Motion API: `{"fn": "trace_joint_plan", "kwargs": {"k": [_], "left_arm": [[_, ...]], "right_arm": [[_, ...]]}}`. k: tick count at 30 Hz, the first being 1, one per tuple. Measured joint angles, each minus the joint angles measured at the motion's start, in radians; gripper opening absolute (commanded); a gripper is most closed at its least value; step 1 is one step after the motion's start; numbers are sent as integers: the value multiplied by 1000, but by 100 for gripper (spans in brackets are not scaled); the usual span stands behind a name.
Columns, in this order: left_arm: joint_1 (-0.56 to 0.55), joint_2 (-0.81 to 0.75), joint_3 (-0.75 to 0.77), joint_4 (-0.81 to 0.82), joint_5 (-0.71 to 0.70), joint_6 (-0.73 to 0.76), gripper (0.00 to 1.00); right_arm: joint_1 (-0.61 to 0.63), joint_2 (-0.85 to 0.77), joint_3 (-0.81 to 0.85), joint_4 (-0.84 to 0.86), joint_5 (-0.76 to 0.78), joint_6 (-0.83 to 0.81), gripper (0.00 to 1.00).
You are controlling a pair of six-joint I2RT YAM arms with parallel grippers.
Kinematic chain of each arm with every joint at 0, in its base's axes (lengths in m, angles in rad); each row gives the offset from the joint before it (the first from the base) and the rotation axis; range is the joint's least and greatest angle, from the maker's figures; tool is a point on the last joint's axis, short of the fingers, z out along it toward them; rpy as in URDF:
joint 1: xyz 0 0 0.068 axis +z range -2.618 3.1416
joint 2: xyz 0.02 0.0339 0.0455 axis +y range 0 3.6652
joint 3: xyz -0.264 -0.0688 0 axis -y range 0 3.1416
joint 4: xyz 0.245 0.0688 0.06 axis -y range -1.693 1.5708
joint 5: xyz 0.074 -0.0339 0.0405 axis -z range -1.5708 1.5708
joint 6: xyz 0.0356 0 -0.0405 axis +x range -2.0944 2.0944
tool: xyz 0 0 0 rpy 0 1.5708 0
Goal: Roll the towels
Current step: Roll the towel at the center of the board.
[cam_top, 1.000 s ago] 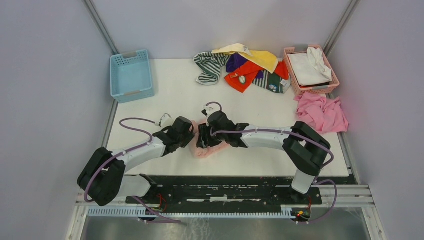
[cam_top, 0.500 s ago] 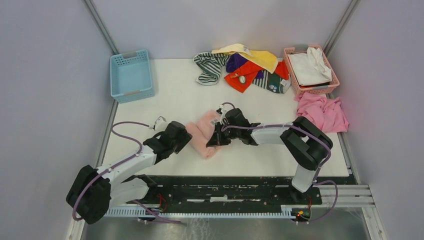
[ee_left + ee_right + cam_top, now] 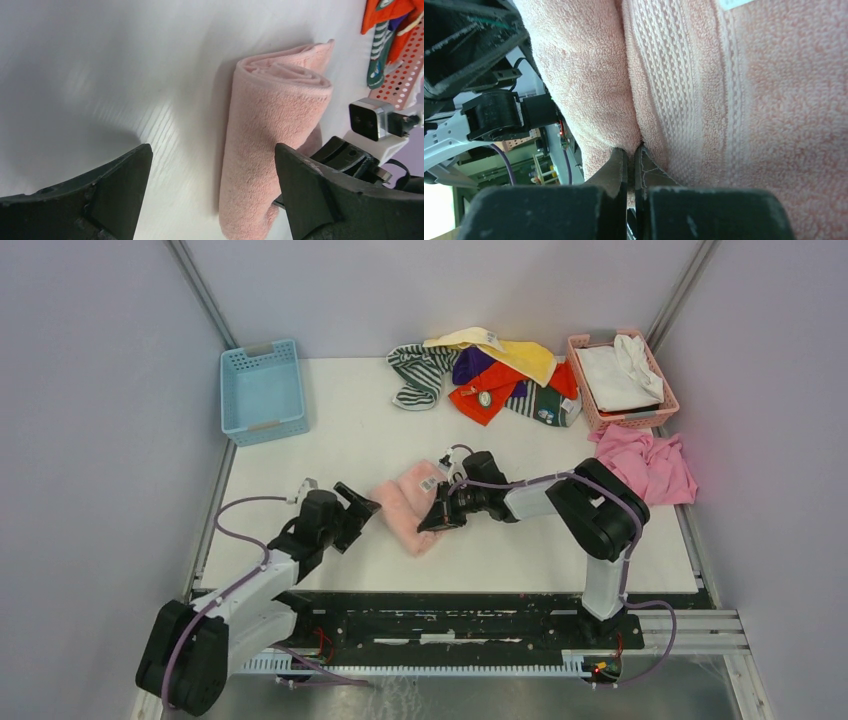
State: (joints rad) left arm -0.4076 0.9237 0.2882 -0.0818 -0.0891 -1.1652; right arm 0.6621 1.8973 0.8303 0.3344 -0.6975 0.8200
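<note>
A light pink towel (image 3: 405, 505), rolled into a loose tube, lies in the middle of the table. In the left wrist view the towel (image 3: 270, 135) shows its spiral end. My right gripper (image 3: 434, 516) is shut on a fold at the roll's right side; the right wrist view has its tips (image 3: 630, 150) pinching the terry cloth (image 3: 684, 75). To the left of the roll, apart from it, my left gripper (image 3: 355, 508) stands wide open, and nothing lies between its jaws (image 3: 211, 150). More towels (image 3: 490, 370) lie heaped at the back: striped, yellow, purple, orange-red.
A blue basket (image 3: 262, 390) stands at the back left. A pink basket (image 3: 660, 375) with white cloth stands at the back right. A bright pink cloth (image 3: 645, 465) is crumpled at the right edge. The right arm's camera (image 3: 367, 120) shows beyond the roll.
My left gripper let go, opened wide and drew back to the left. My right gripper shut on the pink towel, which shifted slightly away from the near edge.
</note>
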Motion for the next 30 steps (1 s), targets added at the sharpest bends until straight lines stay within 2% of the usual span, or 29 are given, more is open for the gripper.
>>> {"fn": "trace_joint_plan", "kwargs": {"k": [5, 8, 14, 18, 20, 24, 30], "left_arm": [[47, 135, 10, 151, 114, 34, 98], [48, 222, 35, 221, 158, 48, 94], [48, 365, 79, 332, 219, 58, 83], [48, 435, 92, 399, 249, 57, 70], [48, 462, 96, 423, 257, 56, 63], [34, 481, 100, 444, 247, 44, 49], [-2, 471, 142, 360, 164, 20, 45]], "right_arm": [[-14, 25, 13, 3, -42, 2, 0], [-20, 31, 21, -11, -53, 0, 1], [-23, 32, 39, -58, -54, -21, 2], [-23, 32, 55, -95, -53, -40, 8], [-23, 29, 64, -119, -47, -53, 13], [-20, -20, 69, -192, 13, -101, 33], [19, -174, 69, -394, 230, -227, 58]]}}
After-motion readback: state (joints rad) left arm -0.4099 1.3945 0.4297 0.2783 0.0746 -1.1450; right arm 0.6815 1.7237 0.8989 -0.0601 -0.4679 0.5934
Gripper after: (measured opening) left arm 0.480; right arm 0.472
